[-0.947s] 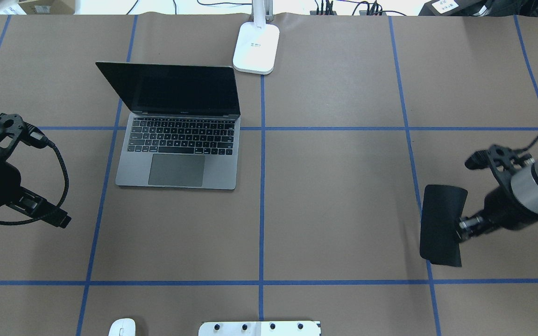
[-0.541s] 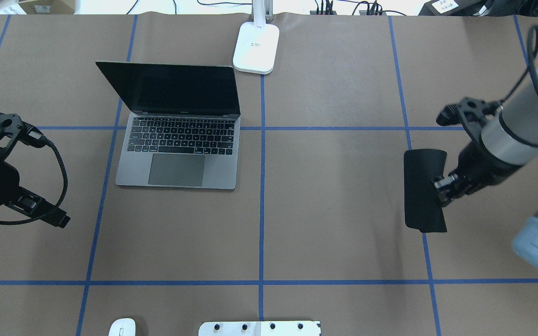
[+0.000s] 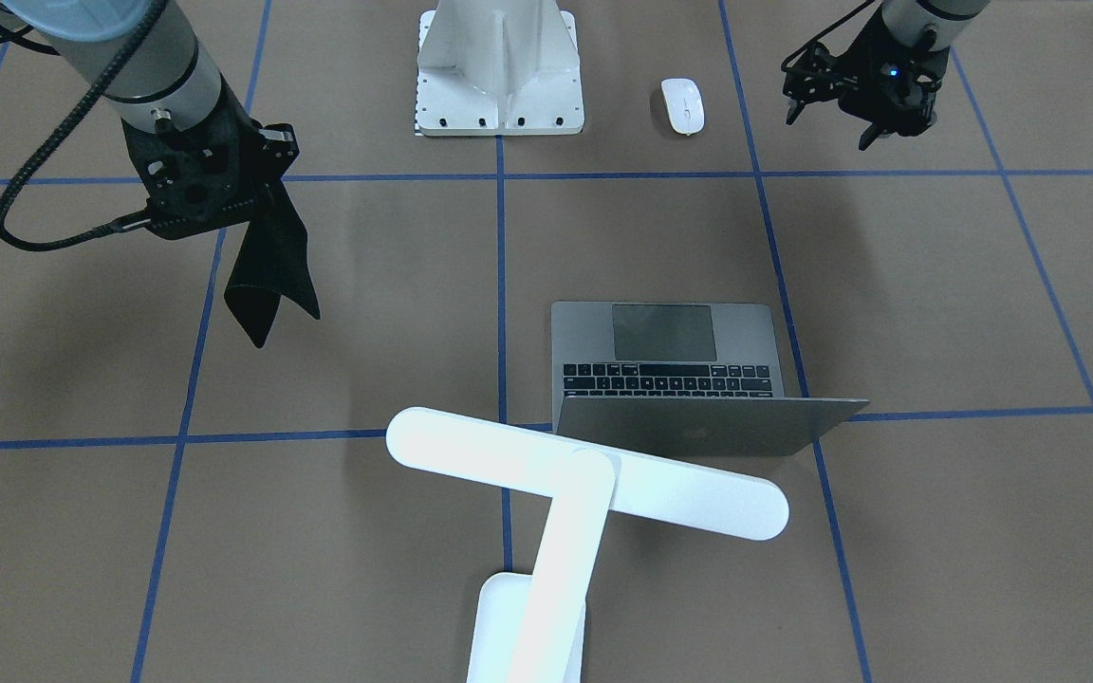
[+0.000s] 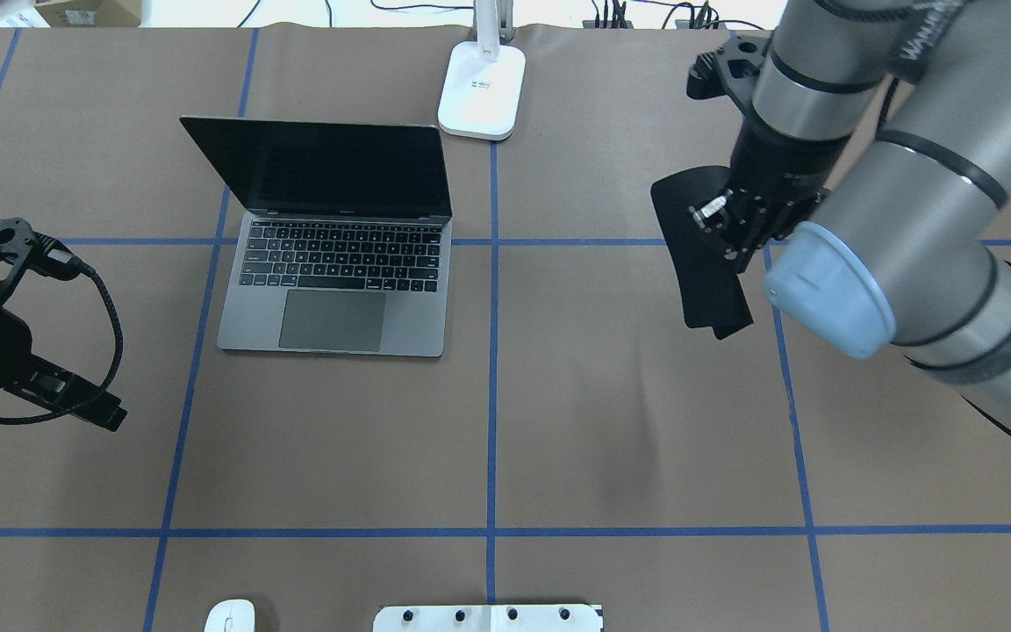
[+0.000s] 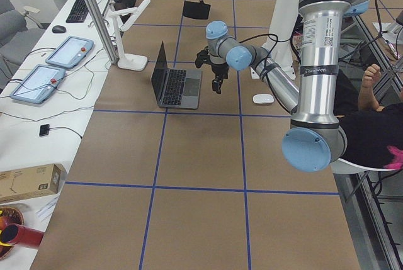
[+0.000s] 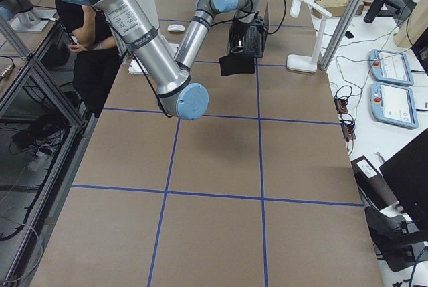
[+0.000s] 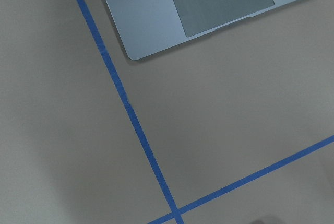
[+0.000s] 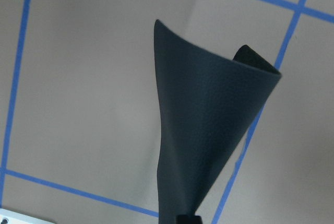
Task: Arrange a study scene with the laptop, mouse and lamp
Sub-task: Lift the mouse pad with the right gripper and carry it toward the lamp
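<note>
The space-grey laptop (image 4: 334,263) stands open on the table's left half and also shows in the front view (image 3: 689,379). The white lamp (image 3: 584,471) stands behind it, its base (image 4: 481,88) at the far edge. The white mouse (image 4: 229,616) lies at the near edge, left of the pedestal. My right gripper (image 4: 720,233) is shut on a flat black mat (image 4: 703,281) that hangs curled above the table, right of the laptop (image 8: 209,130). My left gripper (image 4: 97,408) hovers left of the laptop, empty, its fingers wide open.
A white bolted pedestal (image 4: 488,617) sits at the near centre edge (image 3: 499,66). Blue tape lines grid the brown table. Tablets, cables and a keyboard lie on a side bench (image 5: 63,50) beyond the far edge. A person (image 5: 371,112) sits behind the robot.
My right arm has swung the black mat away from the near right, farther across and toward the centre, closer to the laptop. The left arm has barely moved.
</note>
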